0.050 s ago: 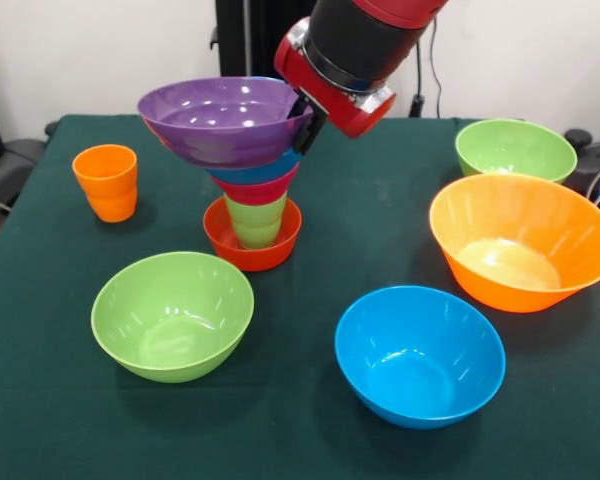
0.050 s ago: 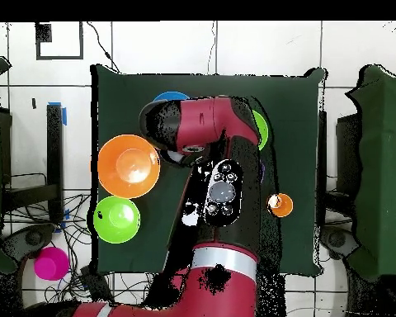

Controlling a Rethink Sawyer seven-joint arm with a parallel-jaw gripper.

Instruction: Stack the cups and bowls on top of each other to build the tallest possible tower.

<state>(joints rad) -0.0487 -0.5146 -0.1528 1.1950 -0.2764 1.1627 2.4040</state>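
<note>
1. Five pieces made up the tower [image 1: 248, 165] when you stopped: a red-orange bowl [image 1: 252, 245] at the base, a light green cup [image 1: 256, 220] standing in it, then a pink bowl [image 1: 257, 187], a blue bowl [image 1: 260, 168] and a purple bowl [image 1: 225, 120] on top.
2. Your gripper [image 1: 307, 122] sat against the purple bowl's rim on its right side in the front view. Its jaws were closed on the rim and held it.
3. The purple bowl sat tilted, its left rim higher.
4. You had an orange cup [image 1: 107, 182] standing alone, well to the left of the tower.
5. Loose on the green table [image 1: 310, 440] were four bowls: a lime green bowl [image 1: 172, 315] and a large blue bowl [image 1: 420, 356] at the front, a very large orange bowl [image 1: 524, 241] at the right, and a second green bowl [image 1: 515, 150] behind it.
6. From overhead, the arm [image 2: 222, 157] hid the tower.
</note>
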